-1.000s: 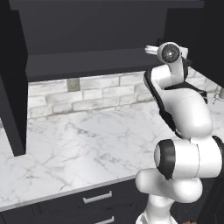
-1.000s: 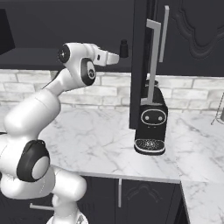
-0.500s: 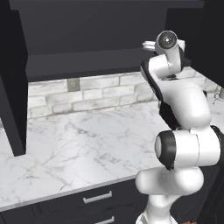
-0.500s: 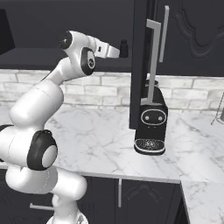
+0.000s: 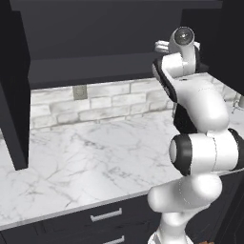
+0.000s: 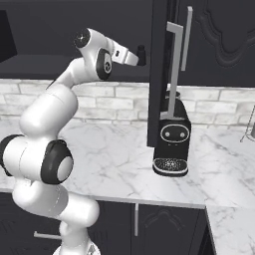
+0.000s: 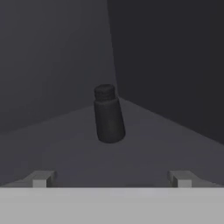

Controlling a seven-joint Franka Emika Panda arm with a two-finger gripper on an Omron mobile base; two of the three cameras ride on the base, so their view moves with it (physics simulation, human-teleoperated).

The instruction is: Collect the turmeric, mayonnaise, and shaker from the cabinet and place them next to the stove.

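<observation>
A dark, all-black shaker stands upright on the shelf in the back corner of the black cabinet, straight ahead of my hand. My gripper is open, and both fingertips are well short of the shaker with nothing between them. From the right base view the gripper reaches into the overhead cabinet at shelf height, just left of the open door. The left base view shows the cabinet above the counter. Turmeric, mayonnaise and stove are out of view.
An open cabinet door with a silver handle hangs right beside the hand. A black coffee machine stands on the marble counter below it. Another open door hangs at the left. Drawers run under the counter.
The arm has lifted and stretched forward, so the hand has moved up and into the cabinet opening toward the right door. The gripper stays open.
</observation>
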